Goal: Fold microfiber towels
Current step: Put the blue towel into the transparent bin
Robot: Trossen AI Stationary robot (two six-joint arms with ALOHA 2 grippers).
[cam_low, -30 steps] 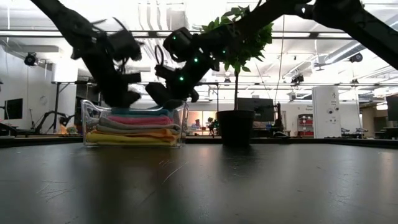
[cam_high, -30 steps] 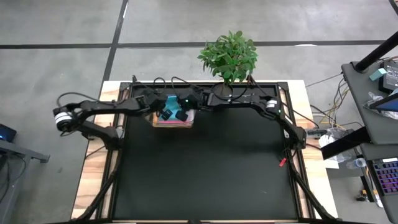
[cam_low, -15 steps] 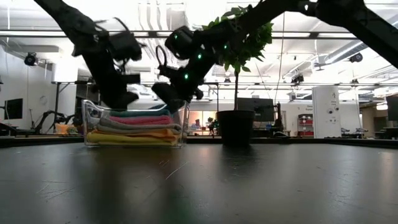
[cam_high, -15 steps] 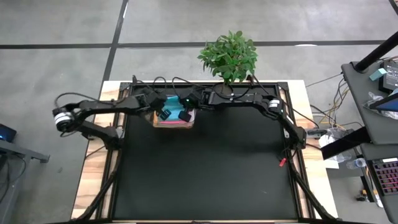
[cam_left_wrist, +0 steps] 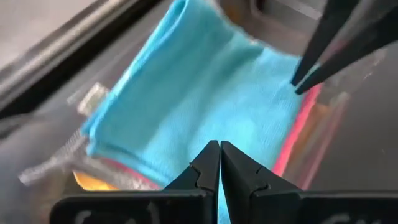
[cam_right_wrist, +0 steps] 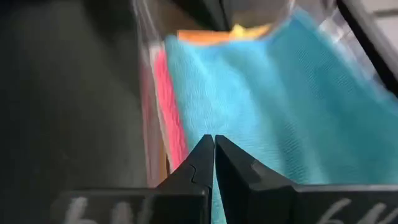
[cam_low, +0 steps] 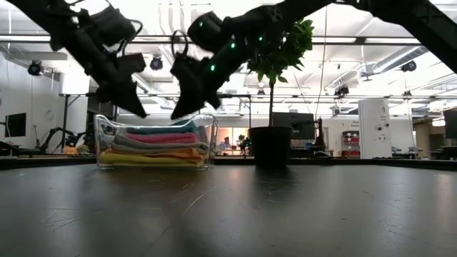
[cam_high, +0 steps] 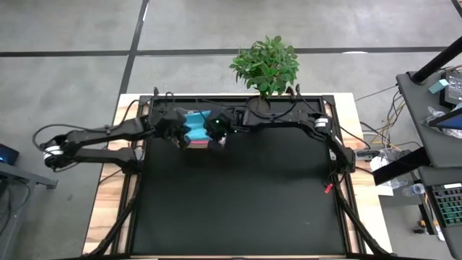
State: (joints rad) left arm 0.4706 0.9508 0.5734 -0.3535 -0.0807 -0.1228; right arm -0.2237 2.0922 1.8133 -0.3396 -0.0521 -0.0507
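Lifted clear of the teal towel [cam_high: 196,124], the left gripper [cam_low: 134,108] and right gripper [cam_low: 178,112] are hovering above it, jaws shut, holding nothing.

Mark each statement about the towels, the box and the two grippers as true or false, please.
1. The teal towel lies on top of the stack in the clear box. True.
2. The left gripper holds the teal towel. False: its fingers are shut on nothing, above the towel.
3. The right gripper is shut. True.
4. The yellow towel is at the top of the stack. False: it is at the bottom.
5. The plant stands at the near edge of the table. False: it stands at the far edge, beside the box.
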